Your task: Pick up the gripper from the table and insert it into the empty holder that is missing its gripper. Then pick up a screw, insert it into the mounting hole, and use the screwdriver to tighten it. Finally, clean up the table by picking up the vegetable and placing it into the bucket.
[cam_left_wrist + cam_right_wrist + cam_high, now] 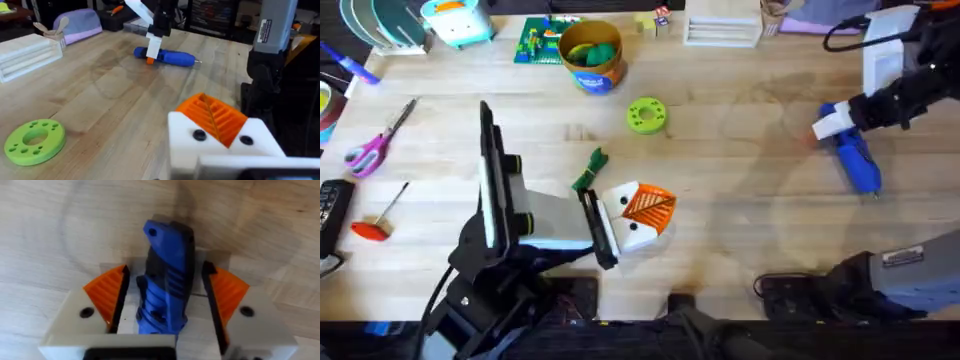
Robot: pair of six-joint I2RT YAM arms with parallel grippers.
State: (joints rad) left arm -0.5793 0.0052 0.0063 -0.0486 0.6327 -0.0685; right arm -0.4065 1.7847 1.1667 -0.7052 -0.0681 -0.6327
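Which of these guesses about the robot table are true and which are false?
1. The blue screwdriver lies on the table with the right claw open around it. True.
2. The dark green vegetable is already in the bucket. False: it lies on the table, beside the white holder.
3. The lime-green ring lies flat on the table. True.
4. The orange gripper lies by itself, far from the holder. False: it sits right on the holder.
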